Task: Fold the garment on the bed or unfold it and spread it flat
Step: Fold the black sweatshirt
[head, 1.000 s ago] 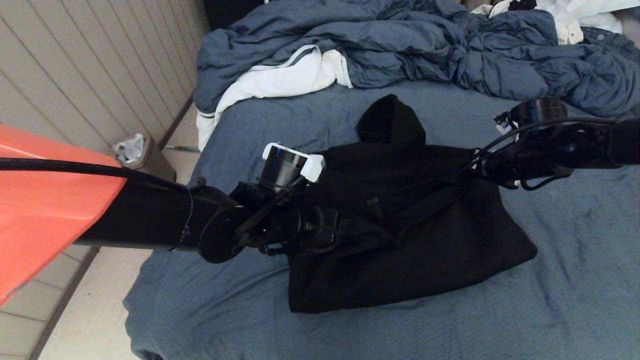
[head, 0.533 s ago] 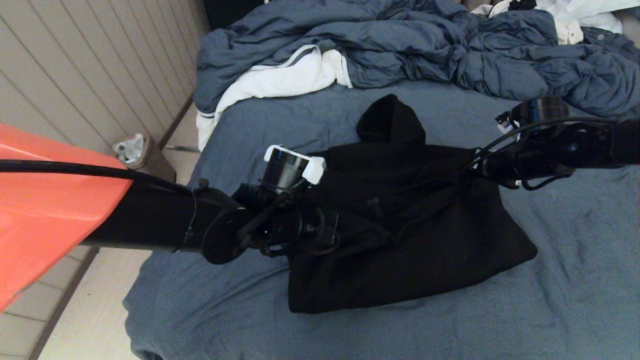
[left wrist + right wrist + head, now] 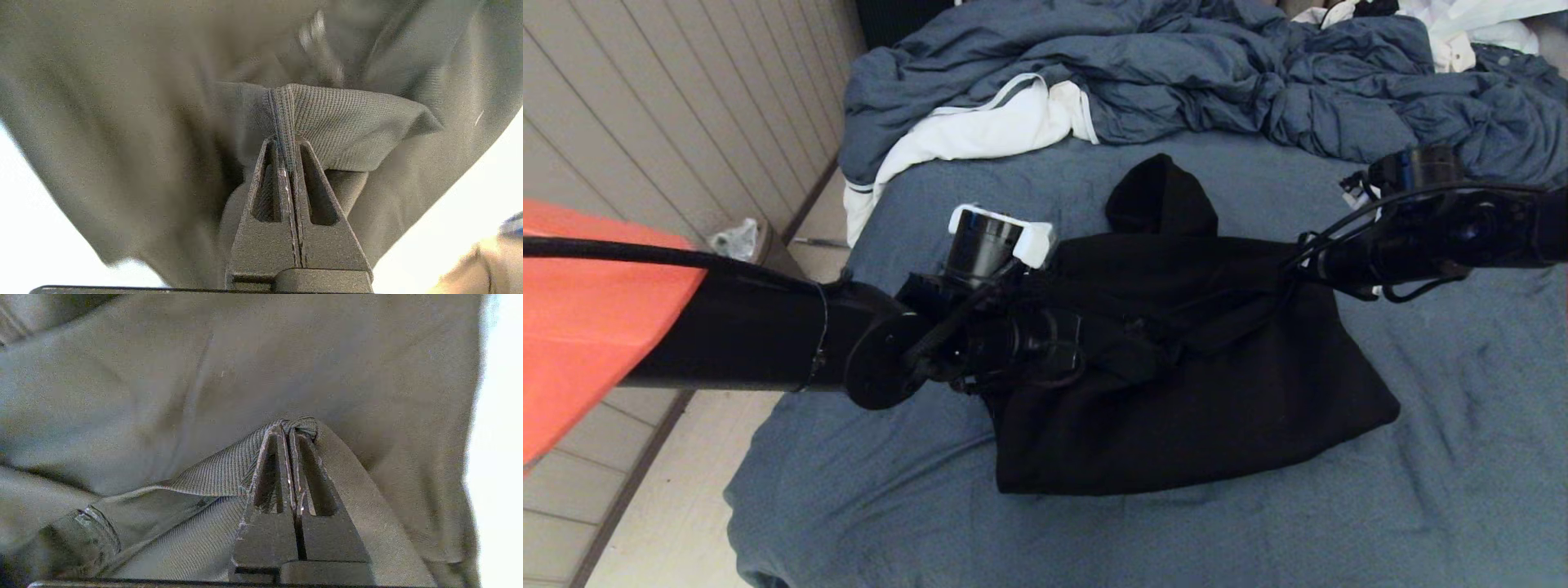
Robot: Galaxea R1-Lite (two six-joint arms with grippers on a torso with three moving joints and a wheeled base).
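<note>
The garment (image 3: pixel 1201 392), a black hoodie, lies bunched in the middle of the bed (image 3: pixel 1462 457), its hood (image 3: pixel 1160 196) pointing to the far side. My left gripper (image 3: pixel 1131 355) reaches in from the left over its near-left part. In the left wrist view the left gripper (image 3: pixel 287 141) is shut on a ribbed band (image 3: pixel 351 122) of the garment. My right gripper (image 3: pixel 1286 273) comes in from the right at the garment's right shoulder. In the right wrist view the right gripper (image 3: pixel 289 433) is shut on another ribbed band (image 3: pixel 220 469), with fabric pulled taut.
A rumpled blue-grey duvet (image 3: pixel 1176 73) covers the far side of the bed, with a white cloth with grey trim (image 3: pixel 980 131) at its left end. More white cloth (image 3: pixel 1462 33) lies far right. A small bin (image 3: pixel 743 245) stands on the floor by the left wall.
My left gripper has gone from open to shut on the ribbed band and risen slightly. The garment's near edge has pulled in a little. My right arm has shifted slightly up and away.
</note>
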